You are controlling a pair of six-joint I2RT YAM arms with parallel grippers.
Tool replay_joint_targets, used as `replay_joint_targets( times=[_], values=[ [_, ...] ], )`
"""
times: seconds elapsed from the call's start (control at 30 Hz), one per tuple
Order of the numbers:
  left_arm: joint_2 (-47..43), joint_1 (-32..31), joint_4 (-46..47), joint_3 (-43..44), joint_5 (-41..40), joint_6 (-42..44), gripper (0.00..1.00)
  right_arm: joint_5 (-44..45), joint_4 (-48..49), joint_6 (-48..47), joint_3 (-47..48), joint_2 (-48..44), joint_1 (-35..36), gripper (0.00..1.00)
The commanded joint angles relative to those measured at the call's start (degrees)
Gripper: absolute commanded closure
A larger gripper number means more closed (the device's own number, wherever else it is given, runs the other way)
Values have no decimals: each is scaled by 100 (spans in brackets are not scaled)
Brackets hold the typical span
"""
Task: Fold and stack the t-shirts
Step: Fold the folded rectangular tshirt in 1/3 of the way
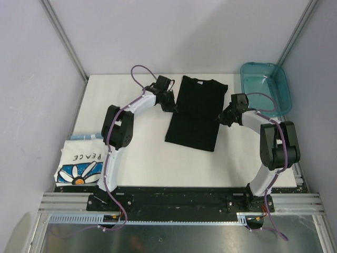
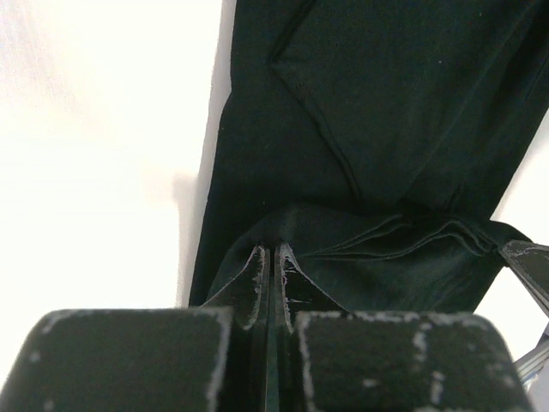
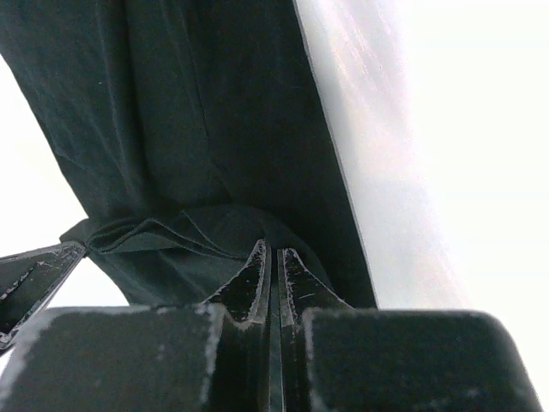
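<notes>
Pale grey walls and slanted metal posts are seen around a white desk (image 1: 147, 158) in the top external view. A black t-shirt (image 1: 196, 113) is laid flat at the middle of the desk, toward the far side, with its sleeves turned in to make a narrow panel. It is flanked by the left arm (image 1: 113, 132) and the right arm (image 1: 276, 142), and one is bent in to each long edge. The left jaws are set at the upper left edge of the cloth and the right jaws at its right edge. A white t-shirt (image 1: 79, 163) with a white daisy on blue and "PEACE" lettering is placed at the near left corner, well apart from the black one and partly hidden by the left arm. A teal bin (image 1: 266, 84) is set at the far right corner.

In the left wrist view, the left jaws are pressed together and a raised fold of the black t-shirt (image 2: 386, 129) is pinched between them. Bare desk (image 2: 86, 172) is seen to the left, and one of the right arm's fingers (image 2: 527, 262) at the right edge.

In the right wrist view, the right jaws are likewise closed on a pleated fold of the black t-shirt (image 3: 171, 129). One of the left arm's fingers (image 3: 34, 275) is seen at lower left.
</notes>
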Motion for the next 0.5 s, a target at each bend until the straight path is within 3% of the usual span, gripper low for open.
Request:
replay_joint_targets(
  times=[0.0, 0.2, 0.27, 0.3, 0.4, 0.47],
  values=[
    [-166, 66, 81, 281, 59, 175, 100, 25, 135, -99, 226, -188, -59, 100],
    [-87, 100, 86, 279, 65, 163, 100, -11, 139, -117, 231, -83, -107, 100],
    [-25, 104, 96, 347, 134, 213, 100, -33, 158, -124, 231, -52, -121, 96],
    [-19, 110, 101, 373, 172, 252, 95, -27, 157, -131, 226, -70, -130, 89],
    [-152, 139, 122, 405, 143, 434, 59, 62, 96, -234, 282, -224, -162, 60],
    [-294, 171, 136, 398, 112, 573, 44, 194, -44, -399, 411, -371, -164, 52]
  ],
)
